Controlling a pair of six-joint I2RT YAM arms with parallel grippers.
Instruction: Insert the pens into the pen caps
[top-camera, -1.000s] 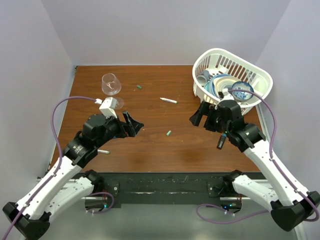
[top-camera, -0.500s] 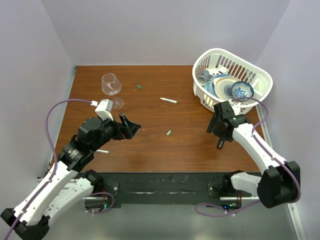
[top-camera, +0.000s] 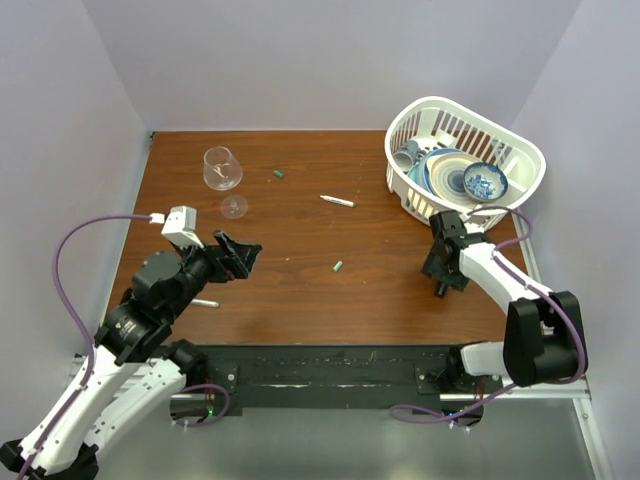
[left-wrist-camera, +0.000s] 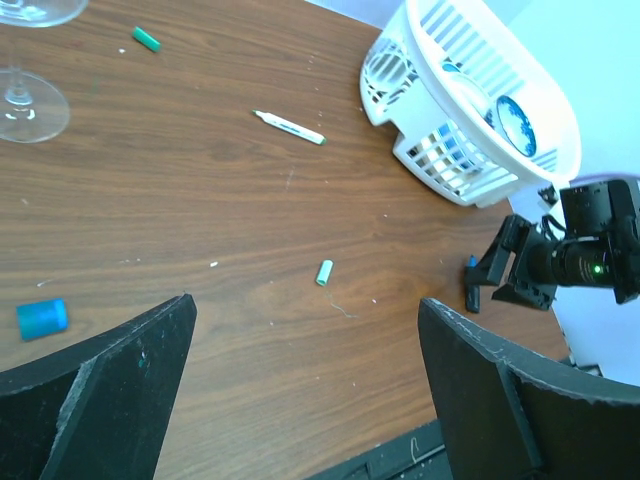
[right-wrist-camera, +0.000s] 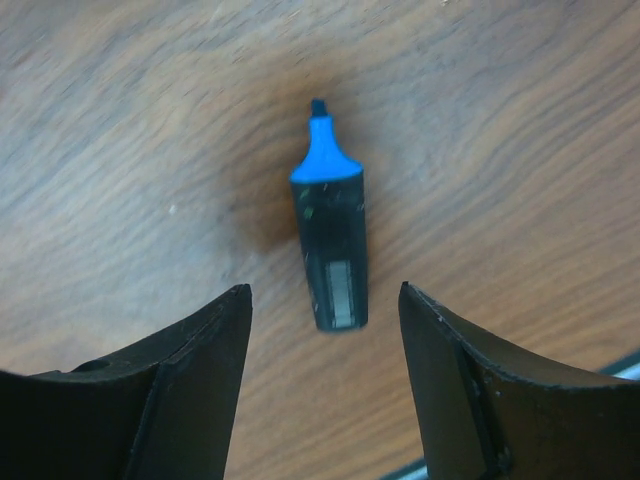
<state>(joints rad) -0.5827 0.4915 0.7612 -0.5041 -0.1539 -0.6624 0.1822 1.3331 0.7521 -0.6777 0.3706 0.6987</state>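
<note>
The black marker (right-wrist-camera: 332, 250), blue tip bare, lies on the table; its rear end sits between the open fingers of my right gripper (right-wrist-camera: 322, 300), untouched. In the top view the right gripper (top-camera: 442, 276) hangs just over the marker (top-camera: 441, 290). My left gripper (top-camera: 240, 255) is open and empty above the table's left half. One white pen (top-camera: 337, 201) lies mid-table, another (top-camera: 206, 302) by the left arm. A pale green cap (top-camera: 338, 266) lies in the middle, a darker green cap (top-camera: 278, 174) farther back. The blue cap (left-wrist-camera: 42, 318) shows only in the left wrist view.
A white dish basket (top-camera: 520, 150) with plates and a bowl stands at the back right, close behind the right gripper. A wine glass (top-camera: 222, 168) stands at the back left. The table's near edge (top-camera: 330, 340) runs just in front of both arms.
My right gripper has swung right and come down over the black marker. My left arm has drawn back to the left, gripper still open.
</note>
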